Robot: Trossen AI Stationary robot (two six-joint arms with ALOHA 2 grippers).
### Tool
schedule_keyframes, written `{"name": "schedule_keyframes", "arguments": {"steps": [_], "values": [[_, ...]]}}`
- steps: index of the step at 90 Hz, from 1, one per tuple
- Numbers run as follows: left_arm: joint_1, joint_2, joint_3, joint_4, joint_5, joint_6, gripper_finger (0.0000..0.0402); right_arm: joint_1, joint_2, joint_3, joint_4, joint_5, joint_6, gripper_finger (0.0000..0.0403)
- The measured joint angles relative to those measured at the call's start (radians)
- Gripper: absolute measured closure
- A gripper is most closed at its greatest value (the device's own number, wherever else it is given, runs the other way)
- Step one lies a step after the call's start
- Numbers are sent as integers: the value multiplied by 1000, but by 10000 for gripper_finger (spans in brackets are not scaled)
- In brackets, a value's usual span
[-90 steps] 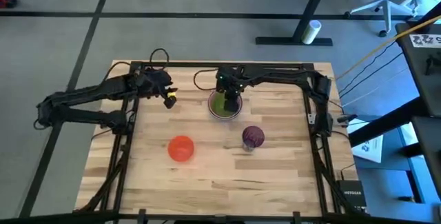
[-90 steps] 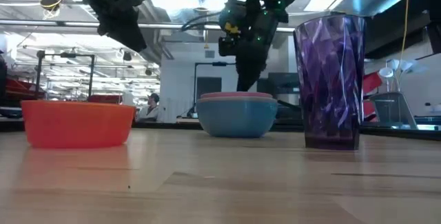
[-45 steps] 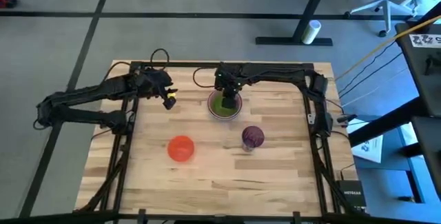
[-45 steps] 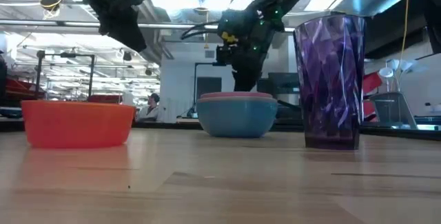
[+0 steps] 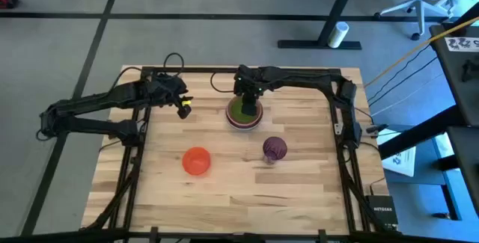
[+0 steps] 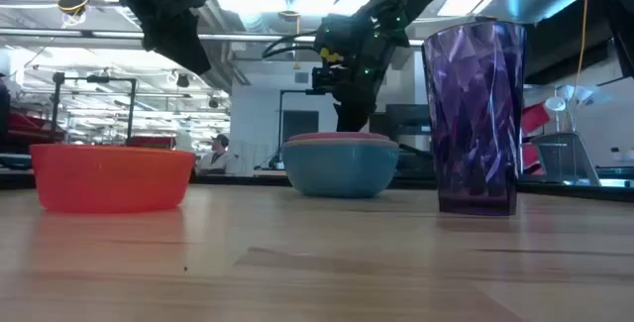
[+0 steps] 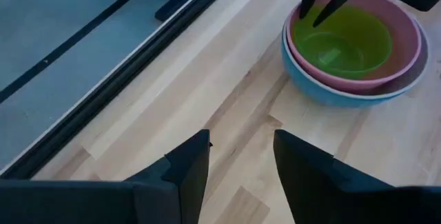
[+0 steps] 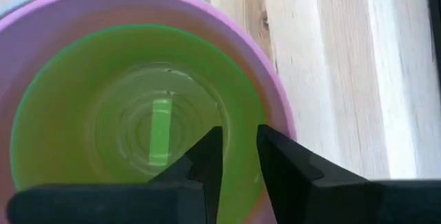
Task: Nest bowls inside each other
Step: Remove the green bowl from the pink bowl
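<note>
My right gripper hangs over the green bowl, fingers slightly apart, empty; it sits nested in pink and blue. Left gripper waits, fingers apart.

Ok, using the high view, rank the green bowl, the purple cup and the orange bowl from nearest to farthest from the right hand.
1. Green bowl: directly under the right hand, nested in the stack at the table's back.
2. Purple cup: toward the front, slightly right.
3. Orange bowl: front left, farthest.
</note>
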Motion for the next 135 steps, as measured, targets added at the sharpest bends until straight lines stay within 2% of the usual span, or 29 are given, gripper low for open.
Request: {"name": "schedule_keyframes", "arguments": {"steps": [19,35,49,65,98,120,135], "values": [[0,0,0,-11,0,0,257,17,38,-1,-61,-59,9,324],[0,0,0,-7,0,10,257,65,17,3,-66,-19,23,324],[3,0,0,1,0,19,257,68,9,74,-96,40,4,322],[3,0,0,-4,0,19,257,57,8,116,-71,39,-40,322],[3,0,-1,-10,-1,17,257,53,59,117,-7,-21,-78,322],[3,0,-1,-8,-1,-1,257,53,109,116,14,-24,-112,322],[5,0,-1,-8,-1,-1,257,53,110,149,-35,-8,-121,322]]}}
